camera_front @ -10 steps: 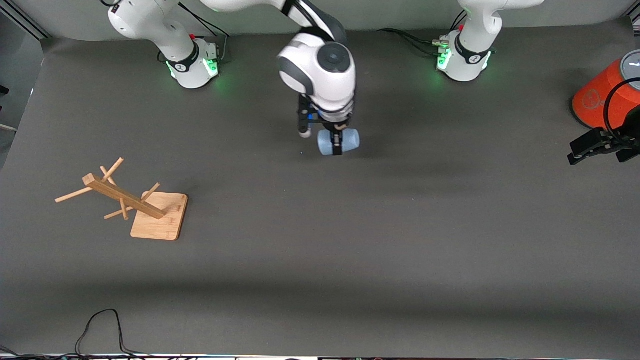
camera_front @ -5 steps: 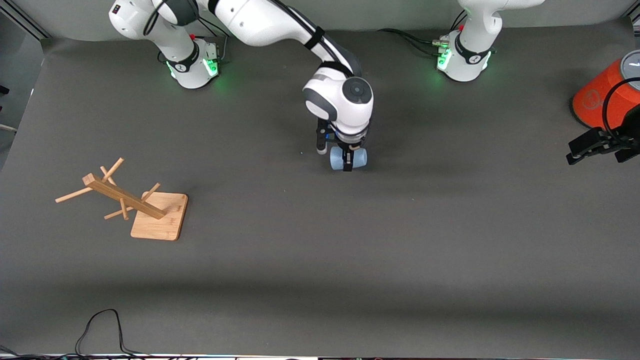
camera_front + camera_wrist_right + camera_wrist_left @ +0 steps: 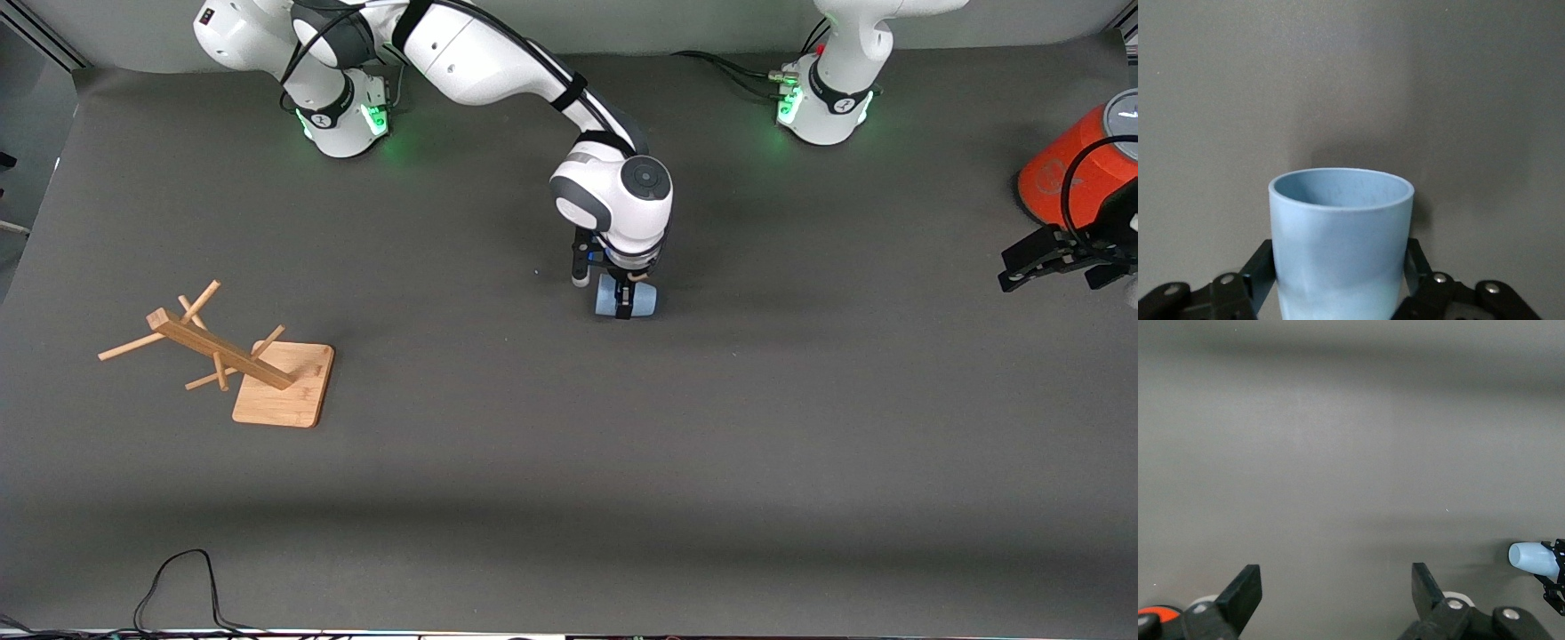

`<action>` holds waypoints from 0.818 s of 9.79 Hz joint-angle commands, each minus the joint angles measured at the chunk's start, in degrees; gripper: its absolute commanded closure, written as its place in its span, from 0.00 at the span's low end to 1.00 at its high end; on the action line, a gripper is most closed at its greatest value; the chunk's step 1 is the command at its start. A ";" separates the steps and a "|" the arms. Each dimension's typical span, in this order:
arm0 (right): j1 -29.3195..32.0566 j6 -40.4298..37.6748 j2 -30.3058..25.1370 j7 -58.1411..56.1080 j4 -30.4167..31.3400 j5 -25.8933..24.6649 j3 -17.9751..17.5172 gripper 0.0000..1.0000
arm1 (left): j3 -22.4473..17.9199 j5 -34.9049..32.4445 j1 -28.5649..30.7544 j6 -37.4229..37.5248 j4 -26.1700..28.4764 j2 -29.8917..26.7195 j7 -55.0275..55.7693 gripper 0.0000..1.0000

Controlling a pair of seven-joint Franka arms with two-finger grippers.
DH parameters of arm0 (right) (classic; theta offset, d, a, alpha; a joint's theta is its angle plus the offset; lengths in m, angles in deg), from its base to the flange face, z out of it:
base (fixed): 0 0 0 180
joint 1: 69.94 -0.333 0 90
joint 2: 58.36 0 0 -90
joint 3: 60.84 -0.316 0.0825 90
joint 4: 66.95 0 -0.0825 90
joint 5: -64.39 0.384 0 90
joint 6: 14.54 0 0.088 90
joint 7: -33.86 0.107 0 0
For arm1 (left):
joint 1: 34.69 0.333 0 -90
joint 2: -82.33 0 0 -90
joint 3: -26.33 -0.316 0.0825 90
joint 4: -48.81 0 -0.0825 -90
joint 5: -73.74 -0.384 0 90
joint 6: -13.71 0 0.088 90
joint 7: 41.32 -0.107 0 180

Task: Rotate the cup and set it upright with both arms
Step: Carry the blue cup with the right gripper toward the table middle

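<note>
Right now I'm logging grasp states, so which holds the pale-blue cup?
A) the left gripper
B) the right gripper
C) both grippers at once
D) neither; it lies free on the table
B: the right gripper is shut on the pale-blue cup, its fingers flanking the cup's sides, while the left gripper hangs open beside the orange cylinder, holding nothing.

Front view: high camera facing both arm bases, whole table (image 3: 569, 498) in frame. Left wrist view: high, looking across bare table; cup (image 3: 1533, 558) small at right edge. Right wrist view: close on the same cup (image 3: 1340, 240), lower centre.
</note>
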 commanded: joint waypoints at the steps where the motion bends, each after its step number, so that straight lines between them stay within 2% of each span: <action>1: -0.16 0.42 1.35 2.36 -1.74 -1.69 0.30 0.07 | -0.25 -0.27 -0.49 2.03 -0.65 -0.50 0.80 0.00; 2: -0.34 -0.02 1.17 2.27 -1.83 -2.30 0.64 0.00 | -0.25 -0.27 -0.49 2.73 -0.65 -0.50 0.80 0.00; 3: -0.34 -0.37 0.39 2.09 -1.83 -6.13 0.39 0.00 | -0.25 -0.71 -0.58 2.74 -0.65 -0.41 0.80 0.00; 4: -0.25 -2.81 -0.40 1.74 -1.91 -7.21 0.38 0.00 | -0.25 -0.80 -0.41 2.74 -0.65 -0.32 0.80 0.00; 6: 1.32 -4.59 -4.35 0.43 -1.83 -6.79 0.21 0.00 | -0.34 -0.71 -0.14 2.65 -0.65 -0.23 0.80 0.00; 8: 3.78 -11.85 -10.57 -2.19 -1.65 -6.26 -0.05 0.00 | -0.34 -0.54 -0.40 3.26 -0.48 -0.23 2.89 0.00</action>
